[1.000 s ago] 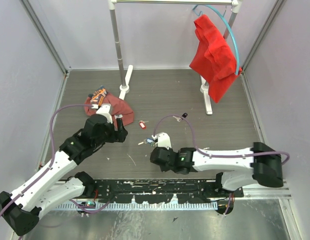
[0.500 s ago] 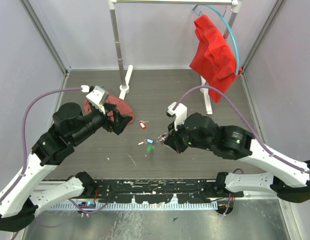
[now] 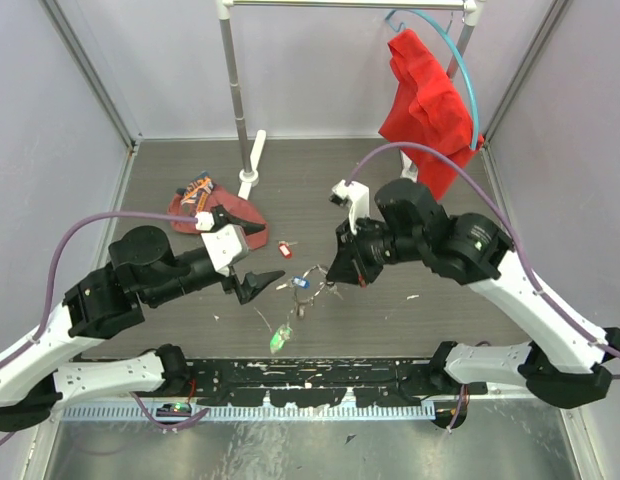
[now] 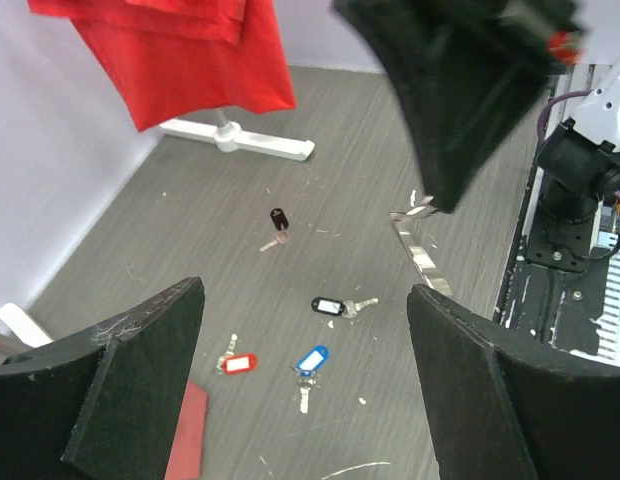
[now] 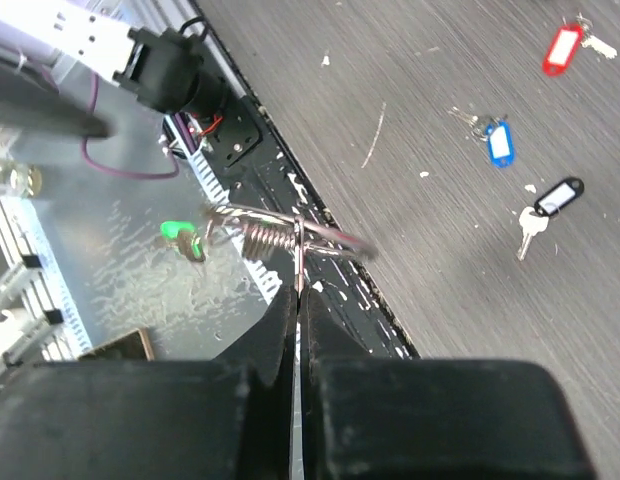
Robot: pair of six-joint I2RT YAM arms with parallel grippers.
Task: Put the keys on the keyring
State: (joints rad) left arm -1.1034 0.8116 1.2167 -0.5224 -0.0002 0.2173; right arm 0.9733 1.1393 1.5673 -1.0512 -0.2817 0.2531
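Observation:
My right gripper [image 3: 335, 278] is shut on the thin silver keyring [image 3: 312, 276] and holds it in the air above the table. In the right wrist view the keyring [image 5: 290, 236] sticks out past the closed fingertips [image 5: 284, 300], and a green-tagged key [image 5: 180, 236] hangs from it. This green key also shows in the top view [image 3: 280, 338]. My left gripper [image 3: 260, 281] is open and empty, left of the ring. Below its spread fingers [image 4: 140, 400] lie a red-tagged key [image 4: 238, 362], a blue-tagged key [image 4: 312, 358] and two black-tagged keys [image 4: 330, 305] [image 4: 278, 217].
A red cloth [image 3: 215, 210] lies on the table at the back left. Another red cloth [image 3: 430, 110] hangs from a blue hoop hanger [image 3: 460, 60] on the white rack [image 3: 252, 160]. A black rail [image 3: 320, 375] runs along the near edge.
My right gripper has risen off the table with the keyring, the green key swinging under it. My left arm has lifted and swung its open gripper toward the centre.

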